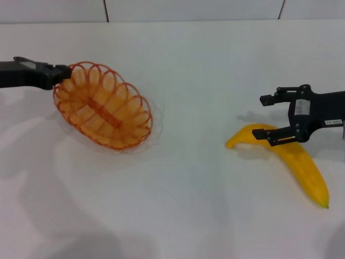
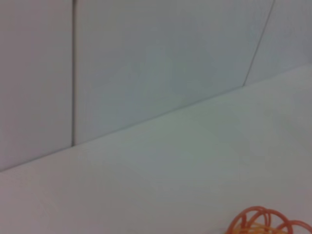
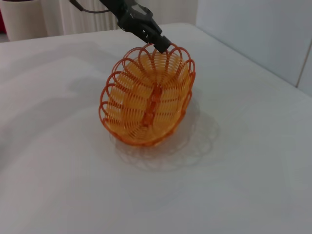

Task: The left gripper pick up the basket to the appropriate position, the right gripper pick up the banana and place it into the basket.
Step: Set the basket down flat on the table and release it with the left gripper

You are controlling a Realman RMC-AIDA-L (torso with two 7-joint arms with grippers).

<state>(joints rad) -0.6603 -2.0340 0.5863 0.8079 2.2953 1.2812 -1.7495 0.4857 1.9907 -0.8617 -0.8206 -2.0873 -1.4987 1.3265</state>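
Observation:
The orange wire basket (image 1: 105, 107) is tilted up on its far-left end, its low side resting on the white table. My left gripper (image 1: 60, 74) is shut on the basket's rim at that raised end; the right wrist view shows the same grip, left gripper (image 3: 160, 44) on the basket (image 3: 148, 102). A bit of the basket's rim (image 2: 268, 222) shows in the left wrist view. The yellow banana (image 1: 294, 159) lies flat at the right. My right gripper (image 1: 271, 117) is open above the banana's left end, one finger over it.
The white table (image 1: 188, 205) runs wide between basket and banana. A pale wall with dark seams (image 1: 106, 9) stands along the table's far edge.

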